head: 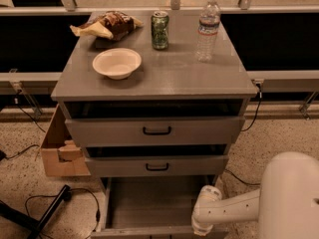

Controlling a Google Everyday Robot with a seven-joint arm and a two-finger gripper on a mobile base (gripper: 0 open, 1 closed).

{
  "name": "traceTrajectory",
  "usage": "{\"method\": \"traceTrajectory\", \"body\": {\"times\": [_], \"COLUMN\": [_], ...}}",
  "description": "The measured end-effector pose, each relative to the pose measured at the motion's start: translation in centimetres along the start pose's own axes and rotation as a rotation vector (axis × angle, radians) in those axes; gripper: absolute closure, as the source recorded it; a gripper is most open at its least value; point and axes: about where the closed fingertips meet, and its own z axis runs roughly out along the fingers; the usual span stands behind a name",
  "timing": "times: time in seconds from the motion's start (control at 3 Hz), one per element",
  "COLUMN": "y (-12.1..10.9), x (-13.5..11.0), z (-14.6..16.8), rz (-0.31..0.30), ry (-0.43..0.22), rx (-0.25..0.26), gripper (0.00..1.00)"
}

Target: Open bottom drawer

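Observation:
A grey cabinet [75, 88] has three drawers. The bottom drawer [149, 208] is pulled far out, and its plain grey interior shows; its front panel lies at the picture's lower edge and its handle is out of view. The top drawer [156, 130] and the middle drawer [157, 166] stand slightly open, each with a black bar handle. My white arm [234, 208] reaches in from the lower right to the bottom drawer's front right corner. The gripper [199, 230] is at the picture's lower edge, mostly cut off.
On the cabinet top are a white bowl [116, 62], a chip bag [107, 26], a green can [160, 30] and a water bottle [207, 29]. A cardboard box [57, 151] stands on the floor at the left. Black cables [55, 203] lie at the lower left.

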Motion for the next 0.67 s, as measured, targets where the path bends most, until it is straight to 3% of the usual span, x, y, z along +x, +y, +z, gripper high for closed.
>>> {"method": "traceTrajectory", "body": {"times": [0.33,0.67], "y": [0.03,0.09], "x": [0.00,0.01], "z": [-0.24,-0.18], "rz": [0.000,0.000], "ry": [0.000,0.000], "rx": [0.000,-0.002], "gripper": [0.05,0.00]}}
